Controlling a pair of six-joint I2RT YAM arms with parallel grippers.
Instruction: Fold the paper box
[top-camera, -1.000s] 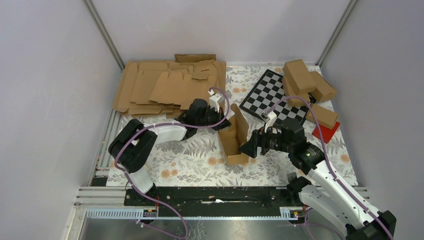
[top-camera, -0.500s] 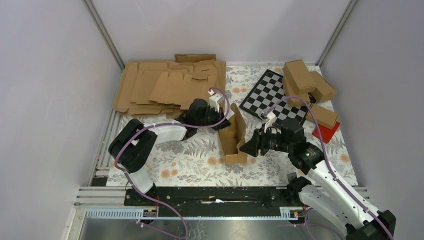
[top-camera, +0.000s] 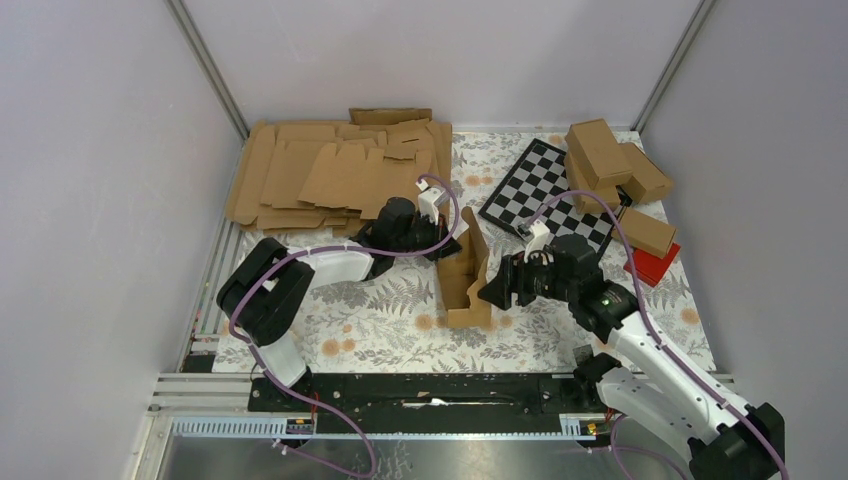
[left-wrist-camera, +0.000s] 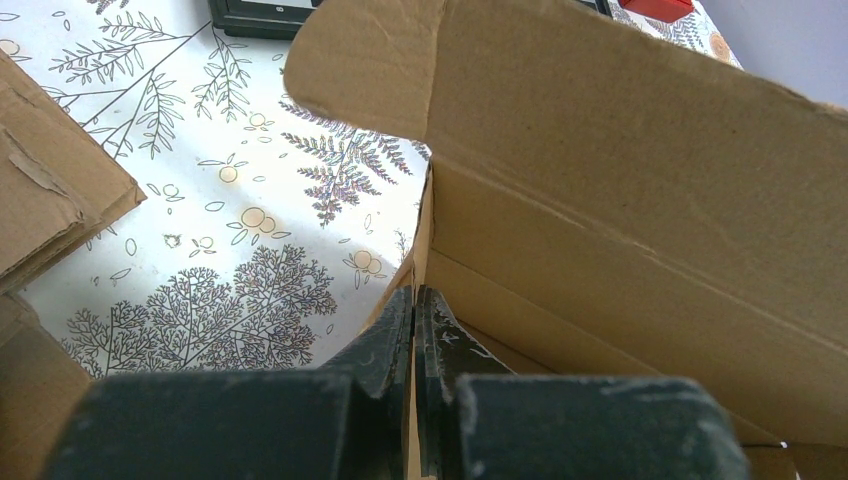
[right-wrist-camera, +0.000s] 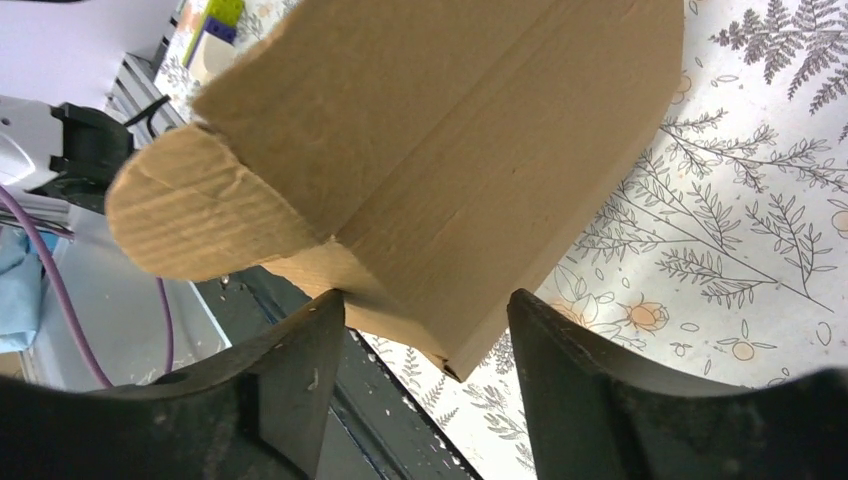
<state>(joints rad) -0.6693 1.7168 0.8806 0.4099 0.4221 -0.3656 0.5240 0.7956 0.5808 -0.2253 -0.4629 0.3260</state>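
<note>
Near table (top-camera: 375, 318) centre, left tool (left-wrist-camera: 414, 300) pinches paper box (top-camera: 484, 265) wall; right tool (right-wrist-camera: 425, 305), wrist level, spread wide astride box corner.

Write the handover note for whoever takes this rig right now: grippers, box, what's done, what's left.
Left gripper: shut on a wall at the far end of the paper box, pinning it.
Right gripper: open, fingers either side of the box's near end, not clamped.
Box: between the two arms, an open trough with one long panel upright and a rounded end flap loose.
Done: walls raised from the flat.
Left: fold in the end flaps, bring the long panel over, tuck it shut.
</note>
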